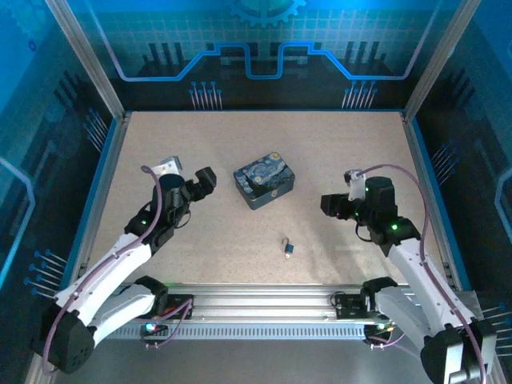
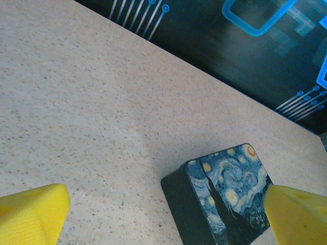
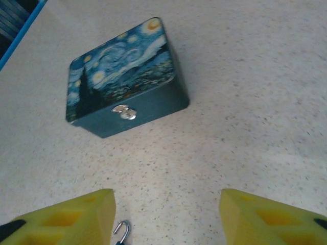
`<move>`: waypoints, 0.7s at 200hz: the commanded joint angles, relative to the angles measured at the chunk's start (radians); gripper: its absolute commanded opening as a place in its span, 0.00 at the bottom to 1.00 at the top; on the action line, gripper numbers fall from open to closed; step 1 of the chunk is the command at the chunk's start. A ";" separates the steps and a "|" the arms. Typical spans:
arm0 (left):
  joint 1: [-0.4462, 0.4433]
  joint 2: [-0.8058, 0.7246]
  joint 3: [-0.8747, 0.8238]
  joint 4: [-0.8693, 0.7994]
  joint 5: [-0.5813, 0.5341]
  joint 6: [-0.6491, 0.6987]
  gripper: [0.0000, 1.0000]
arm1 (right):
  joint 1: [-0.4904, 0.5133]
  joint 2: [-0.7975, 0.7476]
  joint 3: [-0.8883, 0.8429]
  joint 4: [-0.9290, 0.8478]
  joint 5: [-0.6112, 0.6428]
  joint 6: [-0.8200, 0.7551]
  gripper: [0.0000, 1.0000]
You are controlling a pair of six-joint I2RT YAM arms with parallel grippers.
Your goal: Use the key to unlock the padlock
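Two grippers gape empty; padlock lies loose on the table.
Left gripper and right gripper flank the tin, jaws apart. The padlock sits nearer the front than the tin, between the arms, touching neither; key too small to make out.

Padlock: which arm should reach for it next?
Right. The padlock lies nearer the open right gripper, its shackle showing low in the right wrist view. The open left gripper faces the Starry Night tin instead.
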 commanded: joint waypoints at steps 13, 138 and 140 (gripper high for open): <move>0.018 -0.052 -0.036 -0.030 -0.085 0.017 0.99 | -0.033 -0.058 -0.095 0.198 0.114 0.090 0.88; 0.045 0.073 -0.127 0.224 -0.312 0.355 0.99 | -0.084 0.229 -0.150 0.564 0.288 -0.196 1.00; 0.046 0.078 -0.127 0.230 -0.313 0.364 0.99 | -0.084 0.234 -0.151 0.572 0.288 -0.199 1.00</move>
